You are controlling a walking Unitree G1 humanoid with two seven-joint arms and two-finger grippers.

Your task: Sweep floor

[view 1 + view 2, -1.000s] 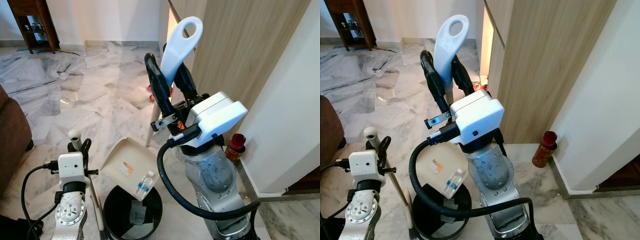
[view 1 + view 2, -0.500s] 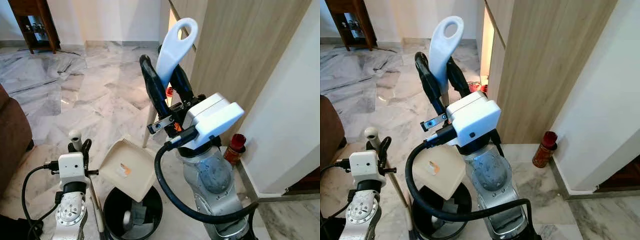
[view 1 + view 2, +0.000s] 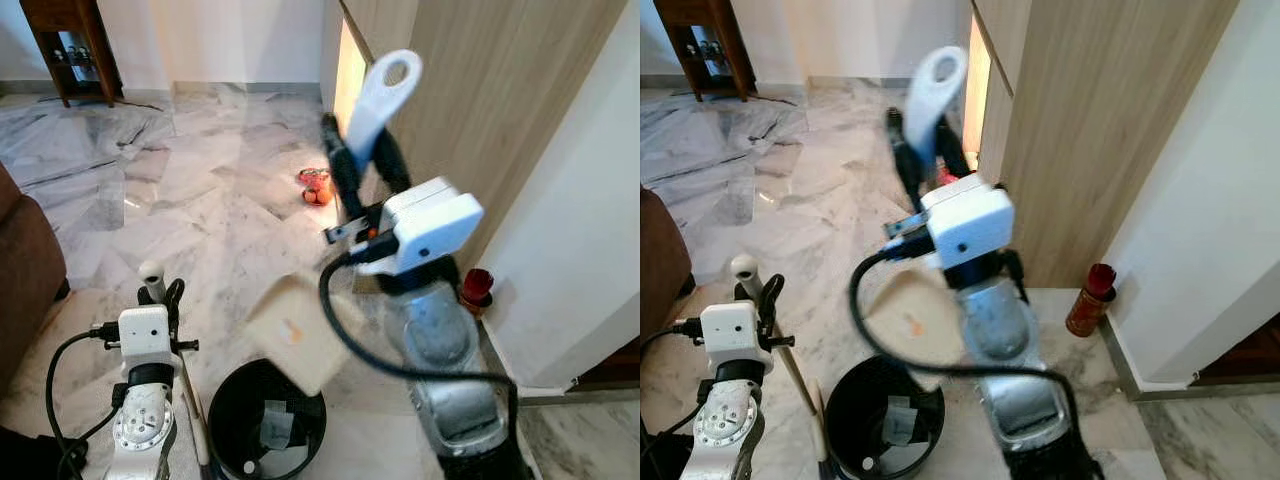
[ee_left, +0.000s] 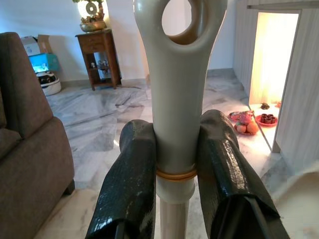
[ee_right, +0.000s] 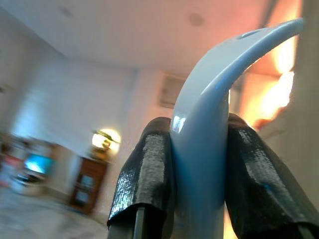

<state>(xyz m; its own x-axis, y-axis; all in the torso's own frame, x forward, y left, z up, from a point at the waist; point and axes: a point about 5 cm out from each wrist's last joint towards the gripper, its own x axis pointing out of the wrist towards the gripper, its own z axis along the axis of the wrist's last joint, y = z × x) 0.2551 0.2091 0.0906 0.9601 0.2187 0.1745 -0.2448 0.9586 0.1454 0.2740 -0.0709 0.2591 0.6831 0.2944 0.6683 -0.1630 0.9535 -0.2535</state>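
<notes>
My right gripper (image 3: 366,172) is shut on the pale blue handle (image 3: 385,90) of a cream dustpan (image 3: 295,335), which hangs tilted over a black bin (image 3: 226,400). The arm and pan are blurred. Paper scraps (image 3: 273,424) lie inside the bin. In the right wrist view both black fingers (image 5: 147,174) press the dustpan handle (image 5: 209,124). My left gripper (image 3: 160,295) sits low at the left, shut on a broom handle (image 3: 150,274). The left wrist view shows the grey broom handle (image 4: 177,99), with a hole at its top, clamped between the fingers (image 4: 129,179).
A wooden cabinet wall (image 3: 490,90) stands close on the right, a red bottle (image 3: 477,285) at its foot. A plate of red and orange things (image 3: 315,187) sits on the marble floor ahead. A brown sofa (image 3: 25,270) is at the left, a dark wooden side table (image 3: 70,40) far back.
A small plastic bottle slid off the dustpan into the bin. My right arm has since swung right with the dustpan, uncovering the things on the floor. The left arm has stayed put.
</notes>
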